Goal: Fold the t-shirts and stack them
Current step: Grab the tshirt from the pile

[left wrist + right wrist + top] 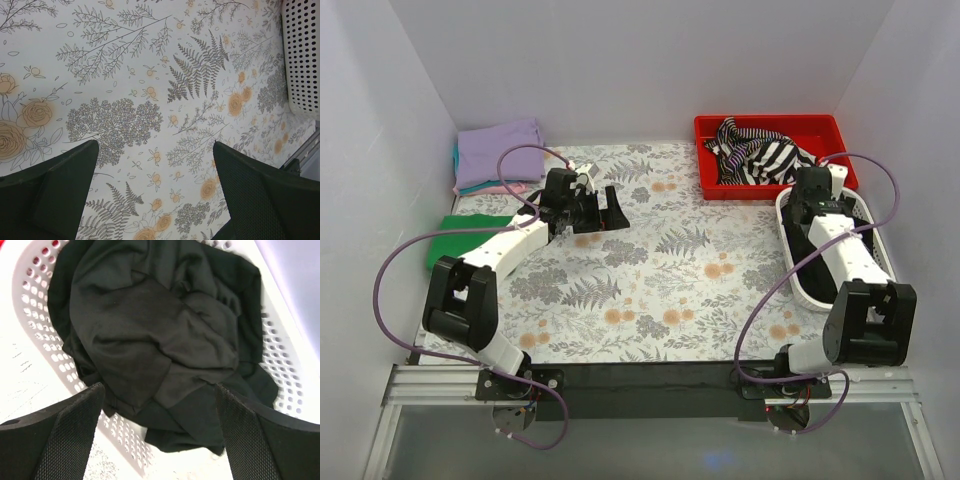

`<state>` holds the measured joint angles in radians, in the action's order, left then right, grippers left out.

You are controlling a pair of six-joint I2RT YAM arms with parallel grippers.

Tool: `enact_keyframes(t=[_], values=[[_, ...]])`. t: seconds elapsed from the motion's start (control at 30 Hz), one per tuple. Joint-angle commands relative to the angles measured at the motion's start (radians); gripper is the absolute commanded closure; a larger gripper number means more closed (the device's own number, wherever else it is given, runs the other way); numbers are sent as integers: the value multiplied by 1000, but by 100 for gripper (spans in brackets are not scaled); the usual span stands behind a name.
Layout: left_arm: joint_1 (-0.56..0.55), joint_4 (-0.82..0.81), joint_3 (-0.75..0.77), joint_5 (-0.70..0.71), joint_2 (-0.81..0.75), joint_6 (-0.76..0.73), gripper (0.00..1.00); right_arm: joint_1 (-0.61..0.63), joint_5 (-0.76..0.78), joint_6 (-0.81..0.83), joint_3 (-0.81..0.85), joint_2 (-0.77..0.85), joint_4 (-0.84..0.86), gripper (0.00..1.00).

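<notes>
A crumpled black t-shirt (155,330) lies in a white perforated basket (45,315) at the right of the table. My right gripper (159,390) hangs open just above it, its fingers on either side of the shirt's near edge and holding nothing; in the top view it (817,200) is over the basket (800,285). A folded stack with a lavender t-shirt (498,150) on top of teal and pink ones (495,187) sits at the back left. A green t-shirt (458,240) lies at the left edge. My left gripper (605,212) (155,147) is open and empty over the floral tablecloth.
A red bin (820,128) at the back right holds black-and-white striped cloth (765,152). The white basket's corner shows in the left wrist view (302,55). White walls close in the table on three sides. The floral cloth (670,290) covers the table.
</notes>
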<state>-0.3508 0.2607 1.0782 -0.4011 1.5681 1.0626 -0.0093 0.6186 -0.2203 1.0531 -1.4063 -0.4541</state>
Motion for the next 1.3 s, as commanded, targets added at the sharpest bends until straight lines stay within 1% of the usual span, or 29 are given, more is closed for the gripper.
enact_keyframes(t=[0.0, 0.1, 0.2, 0.27, 0.3, 0.33, 0.37, 0.4, 0.43, 0.47, 0.5, 0.53, 0.57, 0.63, 0.67, 0.73, 0.8, 0.87, 0.93, 0.97, 1.0, 1.03, 1.07, 1.1, 1.13, 1.17, 1.2, 1.23, 1.27], values=[[-2, -9, 22, -13, 4, -10, 2, -53, -68, -2, 33, -52, 45, 5], [-2, -11, 23, -22, 13, -10, 2, -101, -140, -25, 30, -121, 66, 7], [-2, -9, 22, -28, 17, -7, 2, -116, -163, -39, 38, -193, 98, 9], [-2, -9, 17, -30, 17, -7, 2, -118, -193, -42, 39, -247, 129, 13], [-2, -9, 16, -30, 17, -9, 2, -118, -203, -39, 47, -264, 132, 18], [-2, -6, 17, -30, 17, -10, 2, -118, -206, -43, 50, -284, 138, 27], [-2, -9, 14, -28, 18, -9, 2, -118, -223, -42, 51, -281, 140, 45], [-2, -9, 15, -30, 17, -9, 2, -115, -229, -40, 45, -266, 152, 54], [-2, -8, 15, -27, 18, -12, 2, -110, -233, -27, 15, -213, 173, 60], [-2, -9, 15, -25, 18, -9, 2, -106, -243, -15, 4, -180, 208, 75], [-2, -9, 14, -25, 20, -9, 2, -86, -226, -5, -7, -142, 222, 84], [-2, -9, 15, -25, 23, -7, 2, -75, -209, 12, -27, -67, 235, 91], [-2, -8, 20, -25, 26, -7, 2, -66, -207, 15, -33, -31, 242, 93], [-2, -9, 26, -38, 29, -4, 2, -32, -221, 22, -50, 73, 265, 91], [-2, -9, 28, -39, 30, -4, 2, -15, -208, 36, -76, 108, 276, 93], [-2, -14, 26, -42, 30, -1, 2, 43, -159, 36, -99, 199, 295, 92], [-2, -12, 26, -51, 32, -1, 2, 65, -134, 24, -102, 260, 281, 99], [-2, -15, 23, -58, 32, 2, 2, 87, -141, 10, -110, 300, 279, 99], [-2, -15, 26, -65, 33, 4, 2, 106, -108, -7, -128, 369, 301, 99], [-2, -15, 26, -67, 33, 4, 2, 108, -53, -13, -140, 383, 308, 99], [-2, -14, 28, -67, 33, 7, 2, 108, -27, -7, -152, 383, 318, 94], [-2, -17, 26, -76, 33, 10, 2, 109, -5, -2, -144, 365, 278, 88], [-2, -18, 25, -84, 35, 10, 2, 108, 28, -4, -128, 339, 253, 86], [-2, -20, 25, -93, 38, 10, 2, 109, 39, -11, -114, 289, 233, 86], [-2, -18, 23, -100, 41, 14, 2, 108, 53, -22, -110, 268, 197, 89], [-2, -18, 22, -108, 44, 16, 2, 109, 69, -36, -111, 256, 195, 82], [-2, -18, 23, -113, 49, 17, 2, 111, 64, -45, -139, 254, 210, 61], [-2, -20, 23, -120, 49, 19, 2, 109, 56, -44, -148, 253, 224, 45], [-2, -18, 25, -120, 49, 19, 2, 109, 58, -47, -157, 253, 250, 43]])
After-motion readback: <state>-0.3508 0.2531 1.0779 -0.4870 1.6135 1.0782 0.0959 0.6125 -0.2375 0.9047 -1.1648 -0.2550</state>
